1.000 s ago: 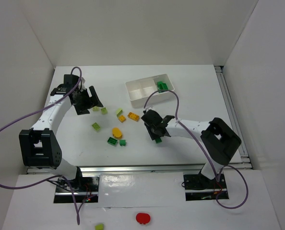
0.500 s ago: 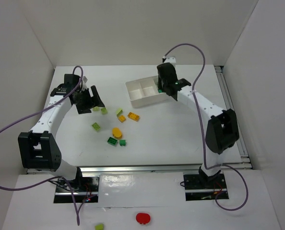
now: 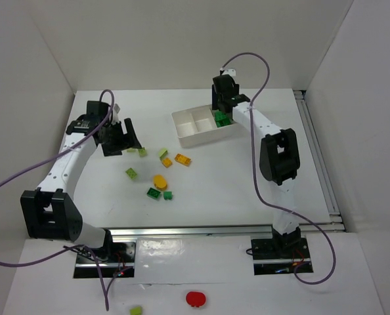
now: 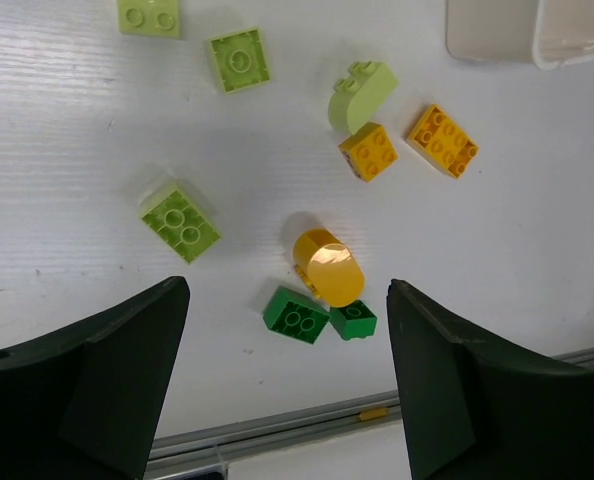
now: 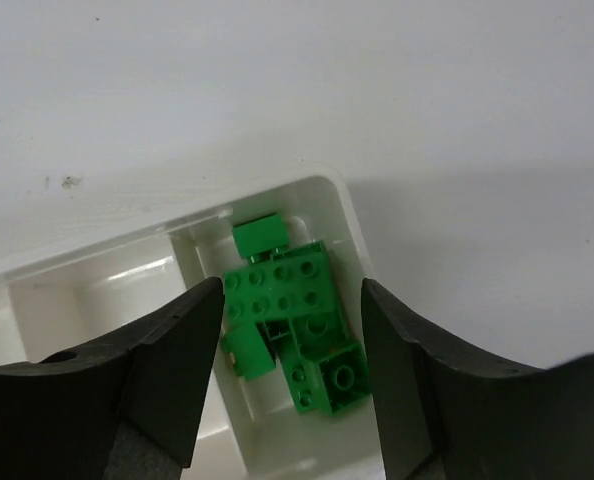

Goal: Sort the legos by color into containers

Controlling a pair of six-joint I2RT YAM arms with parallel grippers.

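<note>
- Spanning the top view, the white counter (image 3: 247,184) carries the white tray (image 3: 180,128) toward its far side, right of centre.
- Reaching over the tray's right end, the right gripper (image 3: 222,105) hangs released. Its wrist view shows the jaws spread wide and holding nothing (image 5: 292,290). Between them lies a pile of dark green legos (image 5: 327,375) in the right-hand compartment. From above the pile is a small green patch half hidden by the arm.
- Well left of the tray, the left gripper (image 3: 119,138) is also released and empty. Its wrist view shows the dark fingers (image 4: 107,380) far apart above the loose bricks, with only a corner of the tray (image 4: 497,30) visible.
- Left of the tray and nearer the arms lie the loose legos, which that wrist view shows stud by stud:
  - a rounded orange-yellow piece (image 4: 329,268), glossy, just beside two dark green bricks (image 4: 295,316)
  - two orange bricks (image 4: 442,140), closest to the tray
  - a lime curved piece (image 4: 362,92)
  - three lime bricks (image 4: 182,222), farthest from the tray
- Only the top view shows a red round object (image 3: 195,298) and a lime piece (image 3: 136,310) off the counter, beyond the arm bases.
</note>
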